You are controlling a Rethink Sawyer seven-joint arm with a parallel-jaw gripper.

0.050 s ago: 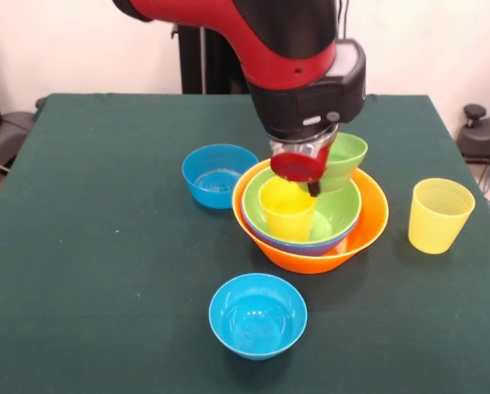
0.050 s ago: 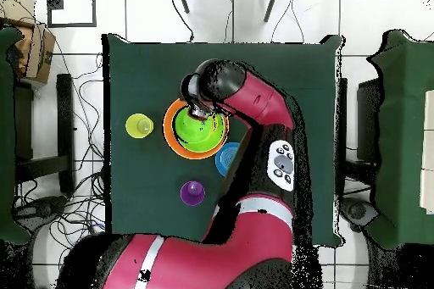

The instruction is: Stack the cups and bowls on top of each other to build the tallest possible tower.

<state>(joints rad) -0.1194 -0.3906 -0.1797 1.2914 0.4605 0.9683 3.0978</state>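
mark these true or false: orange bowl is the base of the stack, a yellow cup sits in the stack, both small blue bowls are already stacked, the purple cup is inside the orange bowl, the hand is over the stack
1. The orange bowl is the base of the stack. True.
2. A yellow cup stands inside the green bowl in the stack. True.
3. Both small blue bowls are stacked. False: one blue bowl and the other blue bowl sit apart on the table.
4. The purple cup is inside the orange bowl. False: it stands alone on the table.
5. The hand is over the stack. True.
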